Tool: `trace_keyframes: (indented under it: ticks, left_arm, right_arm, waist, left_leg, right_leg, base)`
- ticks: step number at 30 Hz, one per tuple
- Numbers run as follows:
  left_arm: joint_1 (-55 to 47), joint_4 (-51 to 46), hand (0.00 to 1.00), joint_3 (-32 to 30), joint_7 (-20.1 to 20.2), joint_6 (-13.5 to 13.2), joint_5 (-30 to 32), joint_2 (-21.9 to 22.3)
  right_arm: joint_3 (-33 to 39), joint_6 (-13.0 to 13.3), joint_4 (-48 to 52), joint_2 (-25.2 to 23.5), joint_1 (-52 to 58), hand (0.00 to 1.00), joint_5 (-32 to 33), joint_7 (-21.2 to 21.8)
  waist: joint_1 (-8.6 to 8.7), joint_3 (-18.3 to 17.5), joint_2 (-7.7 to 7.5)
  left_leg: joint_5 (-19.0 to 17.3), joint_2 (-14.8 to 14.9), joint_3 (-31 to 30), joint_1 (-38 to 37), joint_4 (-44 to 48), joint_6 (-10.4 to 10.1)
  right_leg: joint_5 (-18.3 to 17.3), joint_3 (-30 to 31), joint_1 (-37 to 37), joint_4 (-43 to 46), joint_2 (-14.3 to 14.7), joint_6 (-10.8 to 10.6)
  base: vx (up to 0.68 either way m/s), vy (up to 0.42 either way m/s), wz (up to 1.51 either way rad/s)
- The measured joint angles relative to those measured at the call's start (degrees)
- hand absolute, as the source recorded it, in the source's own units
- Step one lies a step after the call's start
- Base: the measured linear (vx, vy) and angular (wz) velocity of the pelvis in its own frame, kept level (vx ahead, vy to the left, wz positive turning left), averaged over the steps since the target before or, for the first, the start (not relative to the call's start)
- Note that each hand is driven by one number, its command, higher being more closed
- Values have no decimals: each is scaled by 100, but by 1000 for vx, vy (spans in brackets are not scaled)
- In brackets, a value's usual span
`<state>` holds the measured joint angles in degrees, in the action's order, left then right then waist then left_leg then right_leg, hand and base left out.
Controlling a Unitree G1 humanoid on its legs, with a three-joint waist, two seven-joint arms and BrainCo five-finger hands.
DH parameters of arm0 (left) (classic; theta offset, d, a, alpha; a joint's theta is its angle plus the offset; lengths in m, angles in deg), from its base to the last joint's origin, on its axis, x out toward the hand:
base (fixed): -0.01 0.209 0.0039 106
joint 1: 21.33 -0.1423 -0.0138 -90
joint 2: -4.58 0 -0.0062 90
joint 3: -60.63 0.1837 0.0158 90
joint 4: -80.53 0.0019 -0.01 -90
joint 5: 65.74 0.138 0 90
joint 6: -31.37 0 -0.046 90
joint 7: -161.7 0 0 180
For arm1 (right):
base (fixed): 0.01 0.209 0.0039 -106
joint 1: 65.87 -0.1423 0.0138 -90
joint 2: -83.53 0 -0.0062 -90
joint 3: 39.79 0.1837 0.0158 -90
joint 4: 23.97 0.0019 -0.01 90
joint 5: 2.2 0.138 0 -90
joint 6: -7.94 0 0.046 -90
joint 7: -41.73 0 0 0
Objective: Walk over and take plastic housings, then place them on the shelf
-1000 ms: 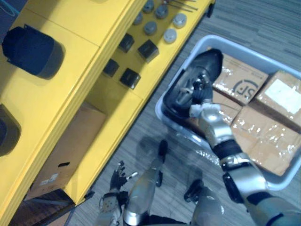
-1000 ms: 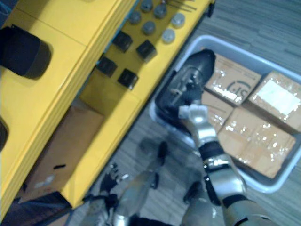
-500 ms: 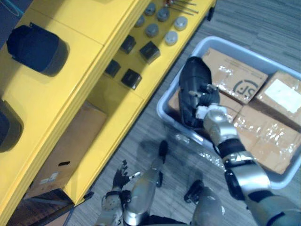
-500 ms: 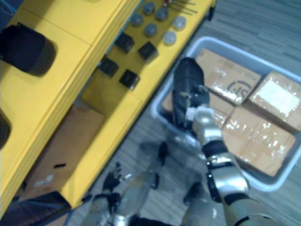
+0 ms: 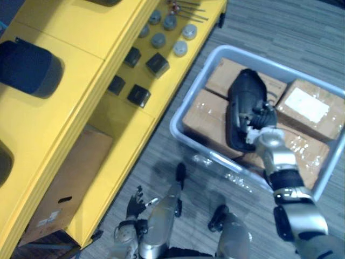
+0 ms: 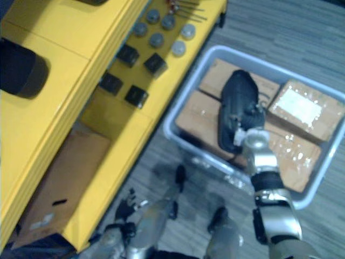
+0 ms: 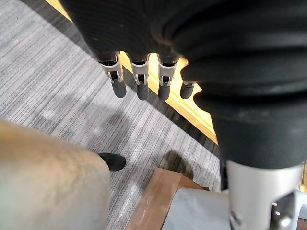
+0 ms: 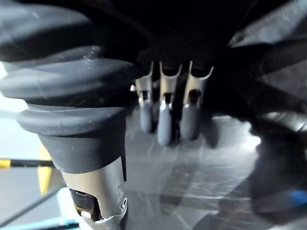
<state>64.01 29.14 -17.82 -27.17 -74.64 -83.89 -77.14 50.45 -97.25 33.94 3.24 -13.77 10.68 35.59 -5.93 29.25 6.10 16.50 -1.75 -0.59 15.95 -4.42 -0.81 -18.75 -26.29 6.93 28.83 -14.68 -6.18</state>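
A black plastic housing hangs over the middle of a grey bin of taped cardboard boxes. My right hand grips its near edge, fingers curled on it. In the right wrist view the fingers lie against the housing's dark glossy surface. Another dark housing rests on the top of the yellow shelf at the left. My left hand hangs low by the floor beside the shelf, its fingers straight and holding nothing.
The shelf's lower level carries small black blocks and several grey discs. A brown cardboard box sits under the shelf. Grey carpet lies between shelf and bin.
The right hand carried the housing from the bin's left end to above the boxes in its middle, turning it. The camera has shifted too. The left hand stays low.
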Motion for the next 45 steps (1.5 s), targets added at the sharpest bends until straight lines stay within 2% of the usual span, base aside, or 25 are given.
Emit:
trace_keyframes:
  ticks: [2, 3, 5, 7, 8, 10, 11, 13, 16, 18, 20, 22, 25, 28, 32, 37, 42, 45]
  left_arm:
    - [-2, -21, 0, -37, 35, 29, 5, -113]
    - [-2, -23, 0, -65, 41, 33, 7, -118]
    - [-2, -41, 0, -169, 57, 37, 11, -119]
    - [-3, -41, 0, -176, 57, 36, 18, -120]
    - [-3, -42, 0, -171, 56, 31, 24, -120]
    - [-4, -45, 0, -171, 51, 17, 25, -120]
    - [-5, -48, 0, -170, 51, 13, 27, -120]
    - [-6, -55, 0, -170, 51, -7, 28, -119]
    - [-11, -101, 0, -170, 43, -17, 28, -118]
    - [-11, -148, 0, -170, 42, -23, 25, -117]
    - [-22, -153, 0, -171, 30, -36, 23, -110]
    - [-51, -154, 0, -173, 21, -54, 19, -92]
    - [-109, -156, 0, -173, 14, -55, 12, -84]
    - [-134, -155, 0, -173, 10, -56, 10, -77]
    - [-190, -144, 0, -172, -31, -61, 6, -67]
    - [-190, -135, 0, -171, -35, -78, -2, -65]
    - [-190, -133, 0, -167, -22, -94, -170, -50]
    - [-190, -136, 0, -154, -15, -97, -188, -21]
  right_arm:
    - [-304, 388, -1, 163, 37, 0, -53, 645]
    - [-351, 474, -3, 174, 37, 0, -52, 714]
    - [-547, 823, -12, 189, 32, 0, -42, 799]
    - [-636, 1088, -13, 204, 29, 0, -58, 721]
    - [-673, 1461, -15, 220, 4, 0, -175, 526]
    - [-663, 1913, 51, 220, -99, 0, -311, 156]
    - [-650, 1987, 148, 220, -134, 0, -331, 20]
    - [-530, 2181, 693, 212, -174, 0, -416, -514]
    - [-247, 2261, 1272, 80, -191, 0, -471, -1228]
    - [-102, 2236, 1457, 4, -98, 0, -706, -1714]
    - [-4, 2106, 1613, -53, 71, 0, -841, -2103]
    - [119, 2028, 1630, -132, 204, 0, -900, -2345]
    - [294, 1655, 1639, -243, 431, 0, -889, -2583]
    - [445, 1274, 1623, -357, 678, 0, -709, -2787]
    - [472, 976, 1494, -531, 813, 0, -523, -2858]
    - [558, 789, 1167, -536, 778, 0, -354, -2914]
    - [651, 493, 537, -502, 543, 0, -125, -2747]
    - [650, 422, 186, -368, 410, 0, -67, -2604]
  waist:
    - [-2, -7, -24]
    - [-3, -7, -24]
    - [-20, -7, -24]
    - [-44, -7, -24]
    - [-87, -7, -24]
    - [-121, -7, -24]
    - [-122, -7, -24]
    - [-132, -7, -24]
    - [-124, -7, -24]
    - [-115, -7, -24]
    - [-102, -5, -27]
    - [-87, -5, -27]
    - [29, 11, -53]
    - [49, 12, -55]
    - [70, 12, -56]
    - [46, 12, -55]
    - [36, 11, -50]
    - [32, 14, -41]
  left_leg:
    - [0, 35, -2, 8, 0, 0]
    - [0, 39, -2, 9, -1, 0]
    - [-1, 49, -17, 8, -1, 0]
    - [-1, 49, -30, 8, -1, 0]
    - [-1, 54, -29, 9, -2, 1]
    - [-1, 65, -31, 11, -3, 1]
    - [-2, 70, -31, 11, -2, 2]
    - [-8, 72, -29, 12, -2, 9]
    - [-12, 74, -6, 11, -2, 14]
    - [-13, 80, 26, 10, -2, 15]
    - [-13, 88, 96, 6, -2, 15]
    - [-15, 93, 120, 2, -2, 18]
    - [-15, 99, 130, -1, -2, 18]
    - [-19, 121, 174, -22, -4, 18]
    - [-46, 137, 287, -78, -8, 32]
    - [-47, 114, 263, -63, -9, 30]
    - [-42, 54, 234, 31, -8, 37]
    - [-43, 5, 207, 37, -7, 38]
  right_leg:
    - [43, -2, -13, -77, 59, 11]
    - [48, -4, -15, -85, 66, 11]
    - [59, -24, -38, -118, 83, 16]
    - [62, -36, -53, -134, 89, 14]
    - [74, -36, -58, -156, 98, 15]
    - [96, -40, -75, -204, 123, 15]
    - [103, -41, -82, -222, 131, 14]
    - [110, -45, -93, -248, 139, 12]
    - [112, -28, -81, -256, 138, 12]
    - [113, -7, -71, -256, 138, 13]
    - [117, 45, -45, -254, 138, 14]
    - [123, 111, -11, -246, 137, 14]
    - [126, 126, -3, -246, 141, 16]
    - [133, 177, 11, -246, 155, 25]
    - [150, 286, 31, -242, 157, 25]
    - [149, 268, 58, -227, 131, 23]
    - [138, 253, 145, -148, 60, 5]
    - [113, 228, 149, -101, -2, -17]
  base:
    - [5, -71, -3]
    - [-3, -64, -2]
    - [-5, -64, 2]
    - [-2, -61, 3]
    - [0, -54, 0]
    - [1, -53, -1]
    - [-1, -52, 0]
    - [0, -52, 0]
    - [0, -53, -2]
    - [1, -64, -7]
    - [3, -56, -11]
    - [3, -58, -13]
    - [1, -67, -5]
    - [-8, -55, -9]
    - [-19, -49, -14]
    - [-10, -39, 2]
    - [18, -33, 4]
    - [13, -40, 8]
